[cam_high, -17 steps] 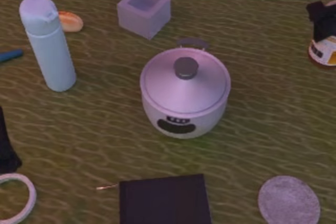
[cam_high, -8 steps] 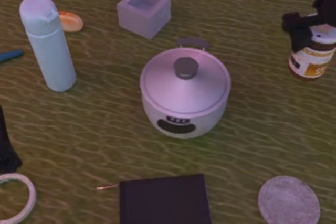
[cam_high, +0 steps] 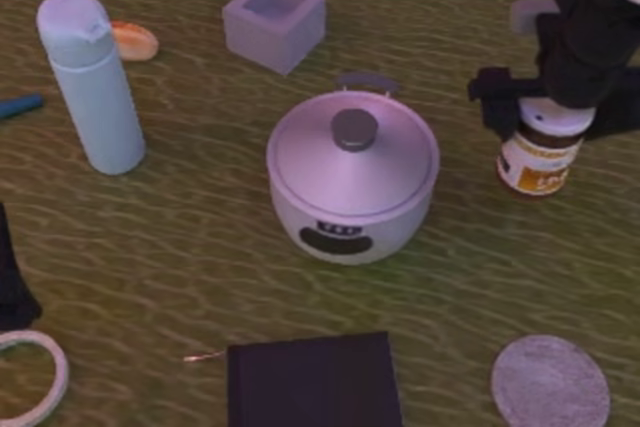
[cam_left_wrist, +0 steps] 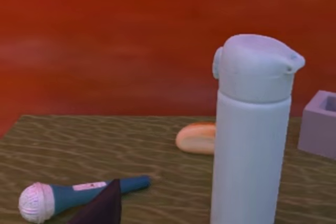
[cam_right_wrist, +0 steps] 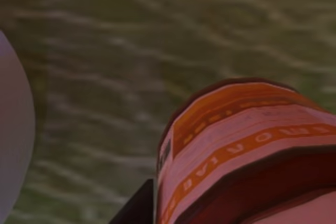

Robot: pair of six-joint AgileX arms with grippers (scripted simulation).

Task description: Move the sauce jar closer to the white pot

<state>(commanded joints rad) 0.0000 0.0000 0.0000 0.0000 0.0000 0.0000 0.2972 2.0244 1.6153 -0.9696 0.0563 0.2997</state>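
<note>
White pot [cam_high: 352, 175] standing mid-frame in the top view, lid on. Right gripper [cam_high: 556, 99] at the upper right of the frame, clamped around the top of the sauce jar [cam_high: 538, 150]. Jar upright, right of the pot, near but apart. Left gripper unseen; only dark arm [cam_high: 12, 277] at the left edge.

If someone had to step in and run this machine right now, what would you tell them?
Right gripper: shut on the sauce jar, at the table's right side.
Left arm: parked at the left edge, not involved.
White pot: mid-table, lid on.
Done: jar grasped and brought most of the way in from the right edge; a gap to the pot remains.
Left: bring it a little nearer if wanted, set it down upright beside the pot, open, withdraw.
</note>
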